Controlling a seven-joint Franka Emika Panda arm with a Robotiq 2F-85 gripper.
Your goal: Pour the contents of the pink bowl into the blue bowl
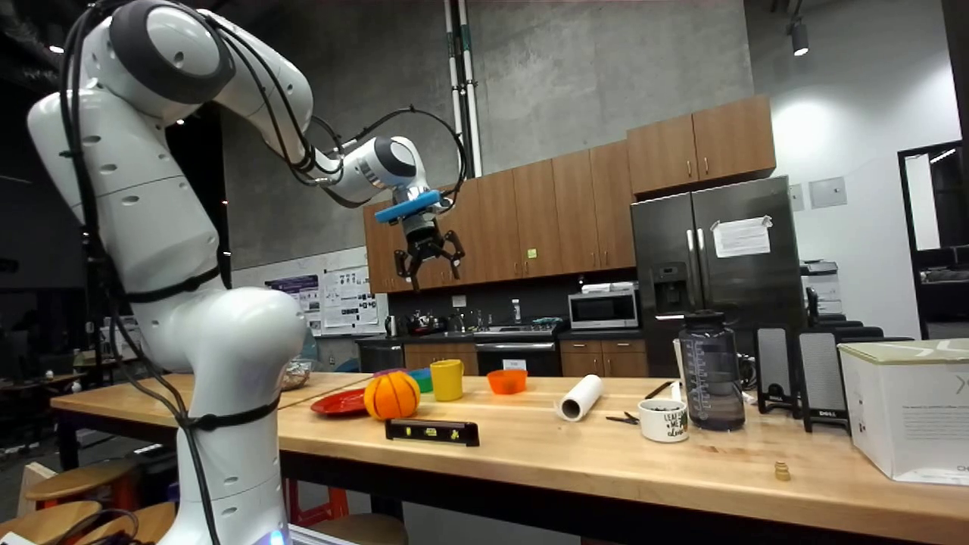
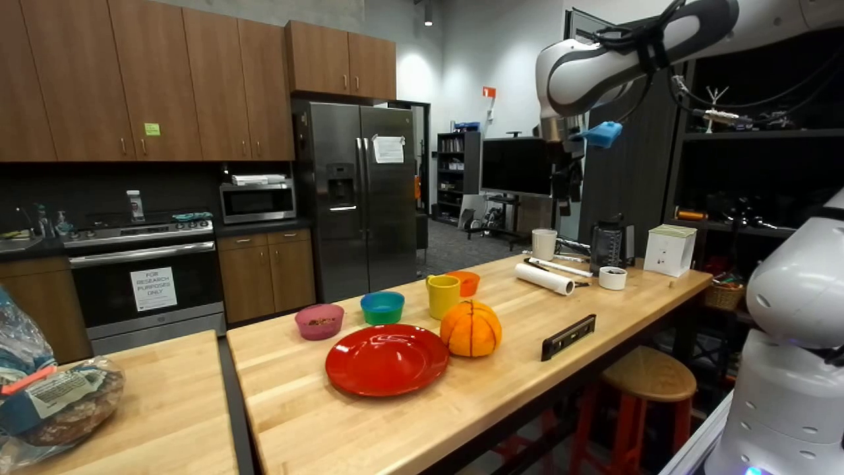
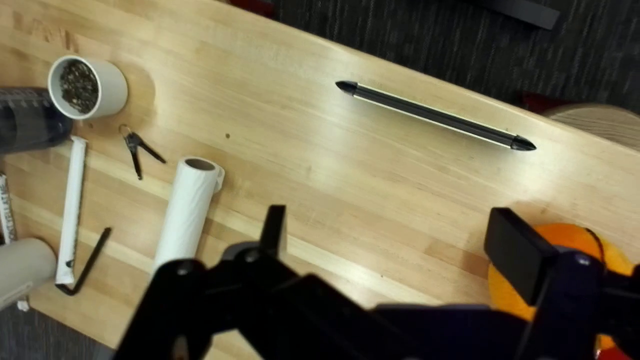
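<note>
Bowl (image 2: pixel 316 332) beside bowl (image 2: pixel 382 317), behind plate (image 2: pixel 388 361)

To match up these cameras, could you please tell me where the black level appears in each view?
In an exterior view: the black level sits low, just left of centre, right of the orange pumpkin.
In an exterior view: the black level sits right of centre, right of the orange pumpkin.
Wrist view: the black level slants at upper right, higher in frame than the orange pumpkin.
Shared landmark: the orange pumpkin.

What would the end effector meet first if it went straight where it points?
Probably the tabletop: the open end effector points down at it. One finger overlaps the round orange object in the wrist view; depth is unclear.
</note>
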